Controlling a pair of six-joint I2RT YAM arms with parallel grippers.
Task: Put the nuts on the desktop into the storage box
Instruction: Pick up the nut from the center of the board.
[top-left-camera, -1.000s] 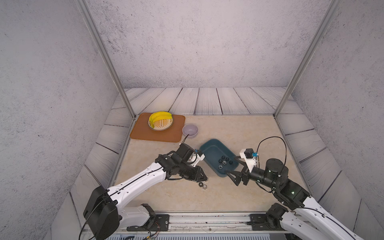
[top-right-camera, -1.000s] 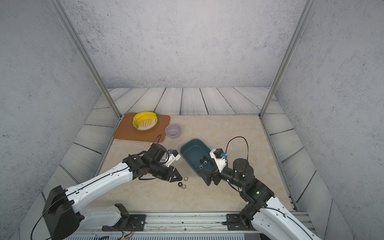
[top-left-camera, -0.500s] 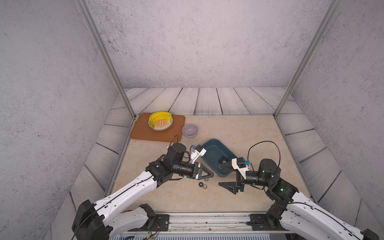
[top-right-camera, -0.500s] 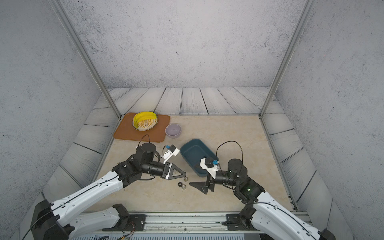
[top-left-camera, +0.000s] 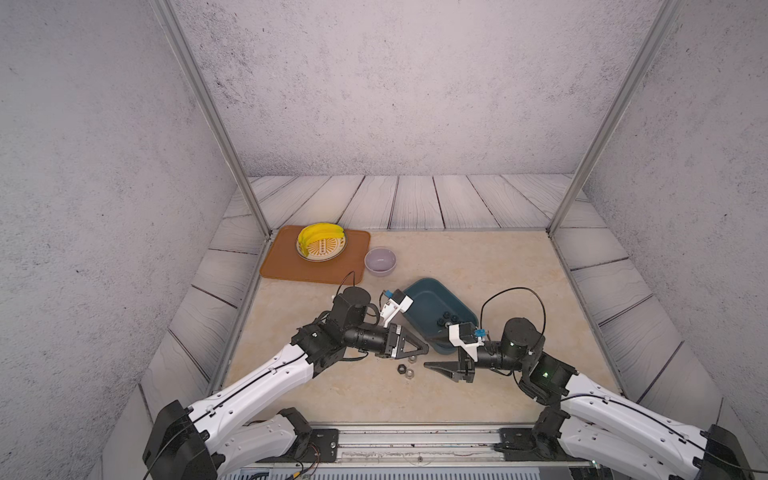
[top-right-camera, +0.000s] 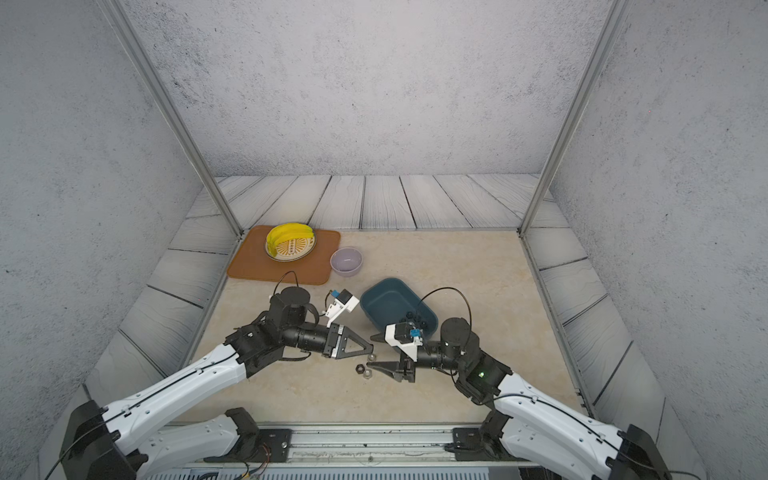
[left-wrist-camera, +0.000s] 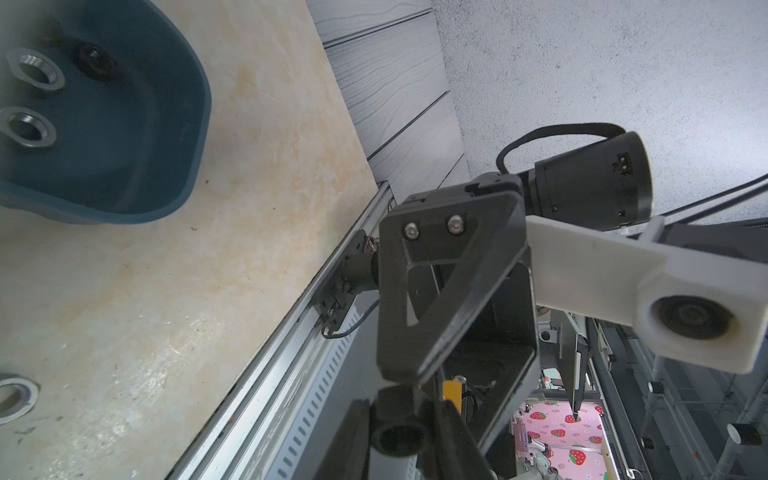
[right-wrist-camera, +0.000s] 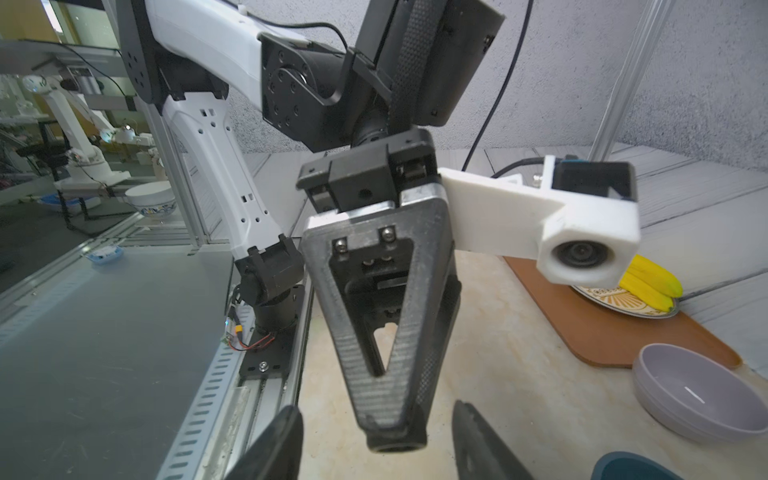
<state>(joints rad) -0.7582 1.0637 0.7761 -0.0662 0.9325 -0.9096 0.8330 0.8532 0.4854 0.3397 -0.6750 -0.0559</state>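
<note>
The desktop (top-left-camera: 498, 270) carries the storage box (top-left-camera: 428, 299) near its centre, with nuts (top-left-camera: 446, 322) inside at its 5 o'clock end. The left gripper (top-left-camera: 424, 348), stretched in from 9 o'clock, is clenched on a black nut (left-wrist-camera: 399, 434) (clearest from the wrist cameras). The right gripper (top-left-camera: 431, 352), from 3 o'clock, has its fingers parted and holds nothing. Three loose nuts (top-left-camera: 405, 370) lie at the box's 7 o'clock.

No writing, label, brand, number or sign can be read anywhere. The plate (top-left-camera: 329, 249) carries only an ornamental pattern; the pink sheet (left-wrist-camera: 555, 420) beyond the table (left-wrist-camera: 249, 216) shows printed strawberries, no letters.
</note>
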